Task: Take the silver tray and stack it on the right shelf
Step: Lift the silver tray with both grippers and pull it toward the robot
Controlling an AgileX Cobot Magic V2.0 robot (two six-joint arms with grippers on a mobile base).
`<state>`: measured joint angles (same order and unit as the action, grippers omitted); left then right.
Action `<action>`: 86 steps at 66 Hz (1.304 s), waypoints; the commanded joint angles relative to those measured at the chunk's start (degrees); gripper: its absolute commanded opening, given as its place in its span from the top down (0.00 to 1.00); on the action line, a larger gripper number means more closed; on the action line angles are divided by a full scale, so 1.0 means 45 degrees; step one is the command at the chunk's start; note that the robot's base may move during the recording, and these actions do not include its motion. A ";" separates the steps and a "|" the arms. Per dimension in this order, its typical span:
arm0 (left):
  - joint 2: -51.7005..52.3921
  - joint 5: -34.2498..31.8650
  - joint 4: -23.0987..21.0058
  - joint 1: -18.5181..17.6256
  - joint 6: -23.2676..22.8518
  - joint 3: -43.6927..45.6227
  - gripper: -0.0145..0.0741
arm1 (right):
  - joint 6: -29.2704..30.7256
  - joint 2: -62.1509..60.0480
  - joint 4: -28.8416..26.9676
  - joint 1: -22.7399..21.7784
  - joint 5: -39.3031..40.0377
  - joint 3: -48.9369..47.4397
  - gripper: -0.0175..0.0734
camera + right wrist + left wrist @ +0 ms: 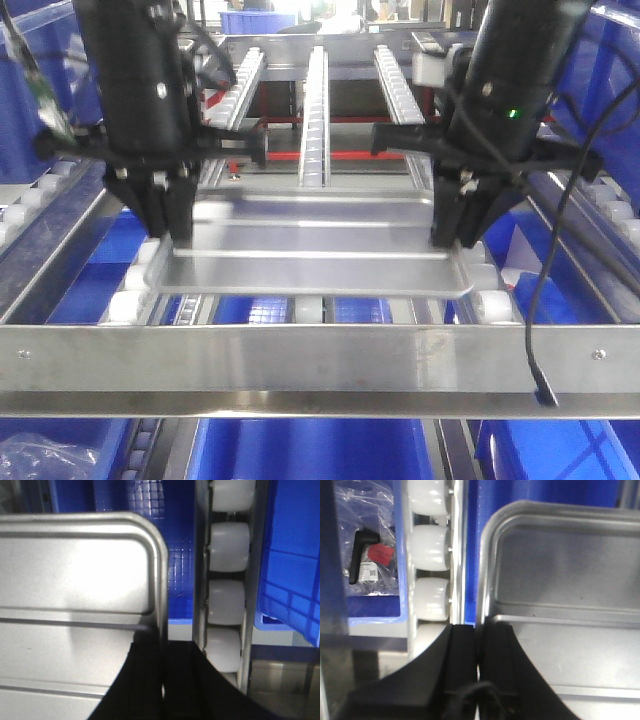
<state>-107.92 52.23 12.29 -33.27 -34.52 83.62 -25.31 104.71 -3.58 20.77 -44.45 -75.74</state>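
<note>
The silver tray [310,250] lies level over the roller rails of the right shelf [320,365], just behind the shiny front crossbar. My left gripper [172,235] is shut on the tray's left rim, one finger inside the rim and one outside. In the left wrist view that gripper [479,630] pinches the rim of the tray [560,575]. My right gripper [455,238] is shut on the tray's right rim. The right wrist view shows that gripper [162,647] closed over the rim of the tray [75,570], with the two ribs visible on the base.
Rails of white rollers [316,100] run back from the crossbar, with more rollers [431,550] left of the tray and others [227,570] to its right. Blue bins [310,450] sit below the shelf. A bagged black handle [362,555] lies in the left bin.
</note>
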 commanded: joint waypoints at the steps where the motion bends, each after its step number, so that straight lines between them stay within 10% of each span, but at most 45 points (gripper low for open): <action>1: 0.1189 0.0427 -0.0136 -0.0030 0.0219 0.0440 0.95 | -0.0003 -0.1072 -0.0050 0.0014 -0.0067 -0.0476 0.75; 47: 0.5042 0.0541 -0.1867 -0.0494 -0.0370 -0.3409 0.95 | -0.3232 -0.3652 0.0032 0.2348 -0.1354 0.1618 0.75; 67: 0.6610 0.0750 -0.0660 -0.2556 -0.2787 -0.5048 0.95 | -0.7357 -0.5455 0.3052 0.4686 -0.1993 0.3410 0.75; 86: 0.7288 0.1491 0.0316 -0.4819 -0.4637 -0.5738 0.95 | -0.7790 -0.6531 0.3076 0.6275 -0.2304 0.4580 0.75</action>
<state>-77.49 59.48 12.30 -51.50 -51.71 56.88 -59.02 78.38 9.35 47.16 -56.35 -54.97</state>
